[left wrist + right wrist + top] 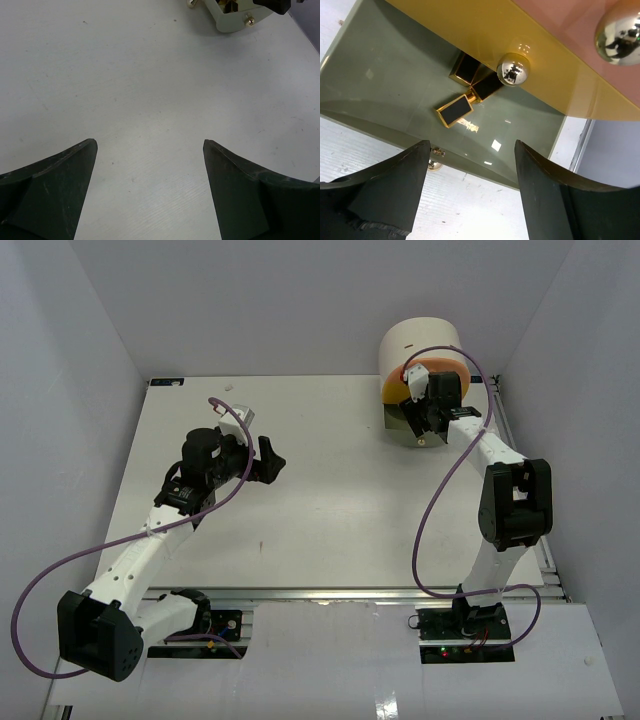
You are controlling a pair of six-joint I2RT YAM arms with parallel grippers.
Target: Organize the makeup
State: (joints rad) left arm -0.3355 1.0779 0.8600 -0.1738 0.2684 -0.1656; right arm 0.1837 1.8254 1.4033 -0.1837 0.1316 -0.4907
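Three black-and-gold lipstick tubes lie inside an open grey-green drawer (390, 75): one (455, 111) near the front and two (466, 69) (487, 86) partly tucked under the yellow drawer above. My right gripper (470, 150) hovers just above this drawer's front wall, open with nothing between its fingers. The top view shows it (418, 422) at the foot of the round cream drawer unit (420, 340). My left gripper (272, 458) stands wide open and empty over bare table left of centre. No other makeup shows.
Above the open drawer are a yellow drawer front (485, 30) with a gold ball knob (514, 69) and a pink one (560, 15) with its own knob (619, 34). In the left wrist view the open drawer (225, 15) is far ahead. Grey walls enclose the table.
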